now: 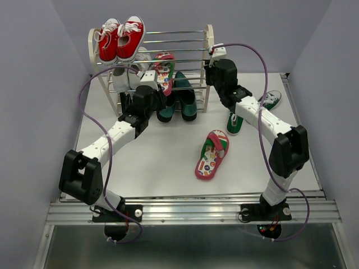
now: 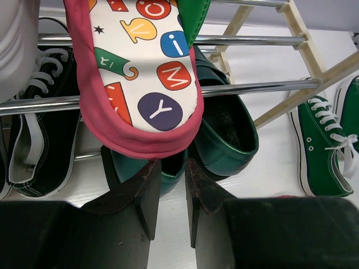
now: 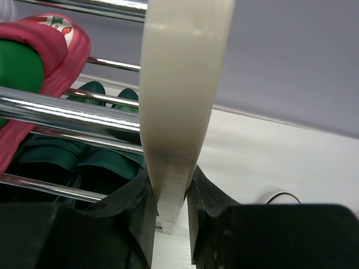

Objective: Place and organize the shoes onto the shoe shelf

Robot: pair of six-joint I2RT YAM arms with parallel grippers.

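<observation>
The shoe shelf [image 1: 208, 39] stands at the back of the table. One red flip-flop [image 1: 164, 70] with a patterned insole lies on its middle rods, heel toward me [image 2: 140, 73]. The teal slip-ons [image 1: 184, 101] sit on the bottom tier [image 2: 227, 134]. My left gripper [image 1: 161, 100] hovers just below the flip-flop's heel, its jaws slightly apart and empty [image 2: 173, 162]. My right gripper [image 1: 211, 63] is shut on the shelf's cream right side frame [image 3: 179, 84]. The second flip-flop [image 1: 212, 154] lies on the table. Two green sneakers [image 1: 235, 122] lie right of the shelf.
Red sneakers [image 1: 120, 39] sit on the shelf's top tier and white sneakers [image 1: 132, 70] on the middle left. Black sneakers [image 2: 39, 134] sit bottom left. The second green sneaker [image 1: 271, 100] lies near the table's right edge. Grey walls enclose the table.
</observation>
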